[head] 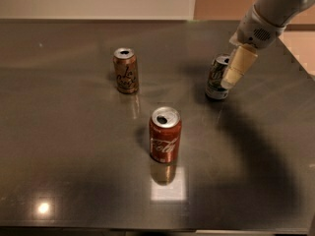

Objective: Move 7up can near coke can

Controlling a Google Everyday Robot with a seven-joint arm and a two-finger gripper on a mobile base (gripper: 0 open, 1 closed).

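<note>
The 7up can (214, 78), white-silver with green lettering, stands upright at the right side of the dark table (74, 156). My gripper (228, 81) comes down from the upper right and covers the can's right side. Whether it touches the can I cannot tell. The coke can (165, 134), red with white script and an open silver top, stands upright near the table's middle, well to the left of and nearer than the 7up can.
A tan-gold can (126, 71) with dark script stands upright at the back left of the coke can. The table's right edge (295, 58) runs close behind the arm. The arm's shadow falls across the table's right side.
</note>
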